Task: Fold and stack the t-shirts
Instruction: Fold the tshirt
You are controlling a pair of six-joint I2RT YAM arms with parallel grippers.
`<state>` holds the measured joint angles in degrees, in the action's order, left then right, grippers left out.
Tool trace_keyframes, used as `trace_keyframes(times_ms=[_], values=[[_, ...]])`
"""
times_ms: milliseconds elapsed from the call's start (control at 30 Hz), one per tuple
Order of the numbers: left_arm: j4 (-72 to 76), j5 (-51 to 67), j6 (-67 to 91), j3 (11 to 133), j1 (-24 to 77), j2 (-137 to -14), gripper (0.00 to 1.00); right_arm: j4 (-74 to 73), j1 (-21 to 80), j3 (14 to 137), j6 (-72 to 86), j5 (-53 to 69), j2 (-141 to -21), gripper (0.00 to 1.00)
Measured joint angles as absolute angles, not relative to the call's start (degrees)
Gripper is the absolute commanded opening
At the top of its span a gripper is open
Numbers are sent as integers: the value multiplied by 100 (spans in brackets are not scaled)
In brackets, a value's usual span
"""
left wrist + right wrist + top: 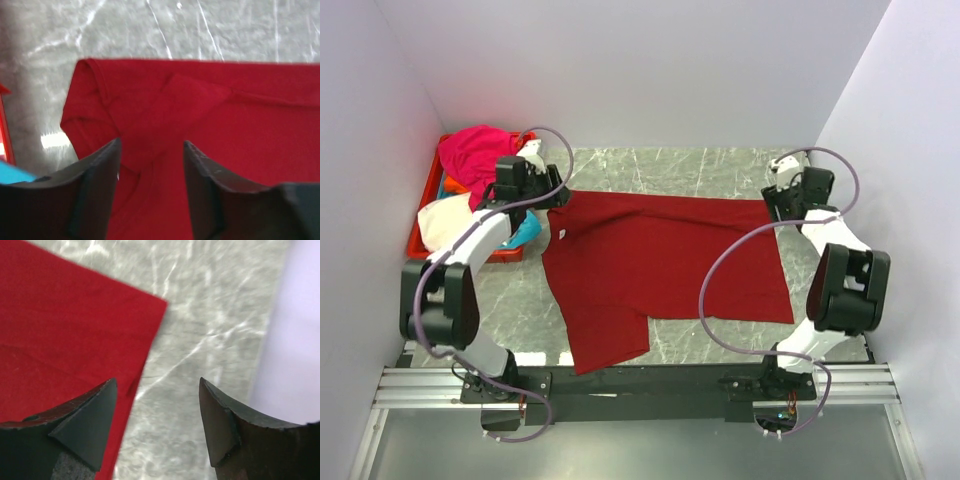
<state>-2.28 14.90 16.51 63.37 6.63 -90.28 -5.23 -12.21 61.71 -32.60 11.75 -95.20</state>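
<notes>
The dark red t-shirt [650, 265] lies partly folded on the marble table, one part hanging toward the near edge. My left gripper [558, 196] is open and empty over the shirt's far left corner; in the left wrist view its fingers [100, 170] stand over a bunched fold of the shirt [175, 110]. My right gripper [772, 208] is open and empty at the shirt's far right corner; in the right wrist view the shirt's corner [75, 330] lies ahead of the fingers, between them across the picture. A magenta shirt [475, 150], a cream-white one [445, 220] and a cyan one [523, 233] lie in the crate.
A red plastic crate [423, 220] stands at the far left of the table. White walls close in the back and both sides. Bare marble [680, 168] shows behind the shirt and at the near right.
</notes>
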Motion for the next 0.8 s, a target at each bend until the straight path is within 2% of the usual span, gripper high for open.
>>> trace_keyframes(times_ms=[200, 367, 500, 533, 600, 800], values=[[-563, 1723, 1553, 5745, 666, -7883, 67, -622, -1339, 6158, -3356, 1629, -9111, 74], [-650, 1745, 1463, 5913, 672, -7553, 64, -1125, -1339, 6163, -3494, 2272, -9105, 74], [-1000, 1745, 1380, 6639, 701, -8477, 51, -1634, -1339, 6180, -3675, 2823, -9107, 74], [-1142, 1704, 1356, 6893, 727, -8812, 45, -1730, -1339, 6182, -3706, 2936, -9107, 73], [-1345, 1643, 1308, 7269, 792, -9428, 41, -1894, -1339, 6193, -3736, 3118, -9111, 73], [-2056, 1343, 1090, 7693, 1315, -10422, 47, -2222, -1339, 6337, -3752, 3371, -9170, 73]])
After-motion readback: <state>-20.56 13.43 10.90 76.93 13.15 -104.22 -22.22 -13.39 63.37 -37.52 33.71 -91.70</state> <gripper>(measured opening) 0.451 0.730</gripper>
